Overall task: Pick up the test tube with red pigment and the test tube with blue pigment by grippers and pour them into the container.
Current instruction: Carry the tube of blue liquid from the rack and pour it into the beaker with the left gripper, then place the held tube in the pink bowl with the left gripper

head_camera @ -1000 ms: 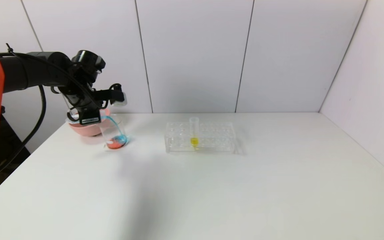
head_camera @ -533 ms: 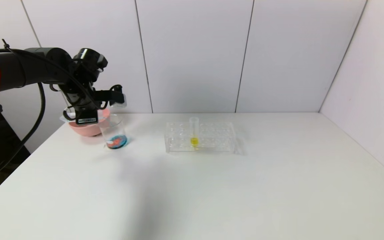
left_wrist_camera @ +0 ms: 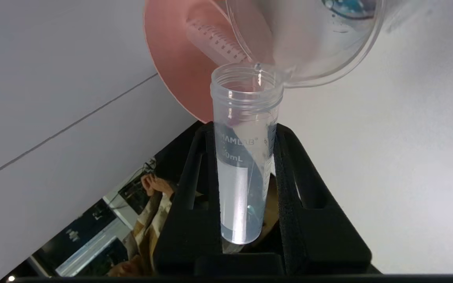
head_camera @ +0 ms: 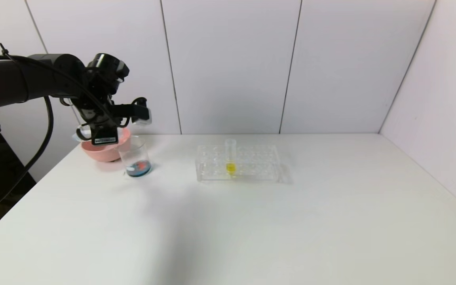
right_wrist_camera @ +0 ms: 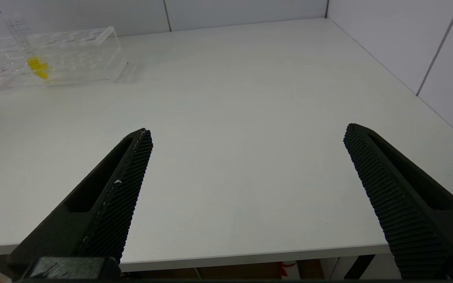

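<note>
My left gripper (head_camera: pixel 107 130) is shut on a slim clear tube (left_wrist_camera: pixel 246 157) and holds it tipped, its mouth at the rim of the container (head_camera: pixel 135 156), a small clear beaker. In the left wrist view (left_wrist_camera: pixel 244 127) the tube shows only a faint blue film and a drop inside. Mixed blue and red liquid lies at the beaker's bottom; its rim also shows in the left wrist view (left_wrist_camera: pixel 313 43). No tube with red liquid is in view. My right gripper (right_wrist_camera: pixel 249 131) is open and empty above the table's front edge.
A pink bowl (head_camera: pixel 101 152) stands just behind the beaker, with a clear graduated tube (left_wrist_camera: pixel 214 37) lying in it. A clear tube rack (head_camera: pixel 251 162) holding a tube of yellow liquid (head_camera: pixel 230 160) stands mid-table. Walls close the back and right.
The blue stream into the beaker has stopped. My left gripper has risen a little with the tube. The liquid in the beaker has settled from red with a blue streak to mostly blue with some red.
</note>
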